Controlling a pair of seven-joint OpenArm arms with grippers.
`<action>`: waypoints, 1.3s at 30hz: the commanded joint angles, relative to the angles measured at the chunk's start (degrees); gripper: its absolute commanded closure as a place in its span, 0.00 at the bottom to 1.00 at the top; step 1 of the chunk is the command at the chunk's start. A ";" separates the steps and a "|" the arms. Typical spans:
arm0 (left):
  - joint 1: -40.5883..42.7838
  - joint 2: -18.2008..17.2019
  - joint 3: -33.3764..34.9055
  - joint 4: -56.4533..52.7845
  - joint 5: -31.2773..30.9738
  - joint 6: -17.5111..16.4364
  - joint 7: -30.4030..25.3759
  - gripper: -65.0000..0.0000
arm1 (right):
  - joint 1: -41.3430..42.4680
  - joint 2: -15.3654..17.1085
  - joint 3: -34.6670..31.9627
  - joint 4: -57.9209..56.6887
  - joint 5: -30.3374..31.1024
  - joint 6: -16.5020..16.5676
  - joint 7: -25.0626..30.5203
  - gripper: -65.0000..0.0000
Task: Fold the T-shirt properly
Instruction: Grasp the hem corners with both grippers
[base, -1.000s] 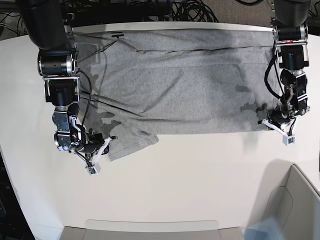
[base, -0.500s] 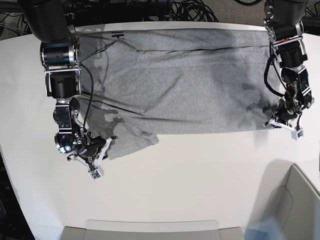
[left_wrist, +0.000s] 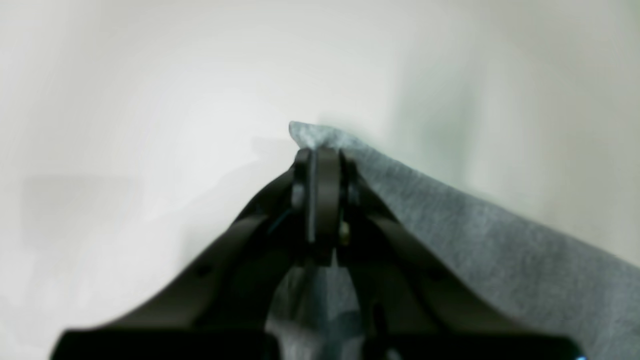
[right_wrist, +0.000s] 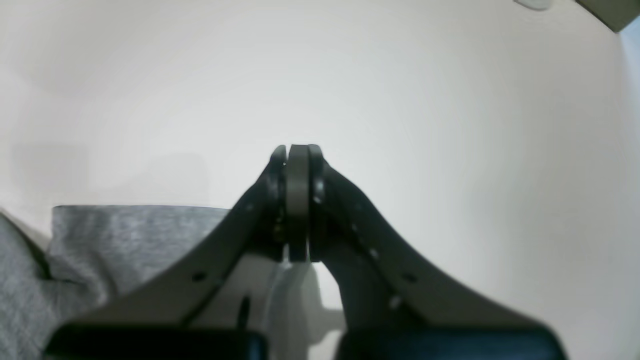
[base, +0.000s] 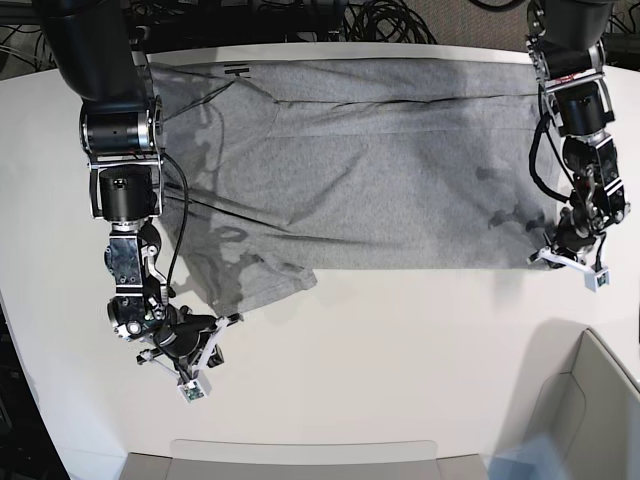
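The grey T-shirt (base: 380, 170) lies spread, plain side up, across the far half of the white table. My left gripper (base: 545, 257) is at the shirt's near right corner. In the left wrist view it (left_wrist: 320, 155) is shut on that corner, with the cloth (left_wrist: 500, 250) trailing off to the right. My right gripper (base: 226, 321) is just off the near edge of the shirt's left sleeve. In the right wrist view it (right_wrist: 297, 150) is shut with no cloth at its tips, and the sleeve (right_wrist: 125, 230) lies behind and to its left.
The bare white table (base: 400, 340) runs in front of the shirt. A grey bin (base: 590, 400) stands at the near right corner and a tray edge (base: 300, 455) lies along the front. Cables (base: 380, 20) lie behind the table.
My right gripper has slid toward the front, off the sleeve and past its edge; the sleeve stayed put. My left gripper has shifted slightly right and forward at the shirt's corner.
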 joint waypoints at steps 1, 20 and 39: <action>-1.22 -1.22 -0.19 0.83 -0.29 -0.19 -1.13 1.00 | 0.83 0.58 0.32 0.45 0.61 -0.26 -0.13 1.00; -0.95 0.63 -0.37 0.57 -0.37 -0.19 -1.13 1.00 | -4.53 3.31 6.83 -12.21 10.19 -0.18 2.68 0.78; -0.95 1.24 -0.37 0.57 -0.37 -0.19 -1.13 1.00 | -4.18 -1.35 -1.52 -13.00 9.92 2.90 1.10 0.78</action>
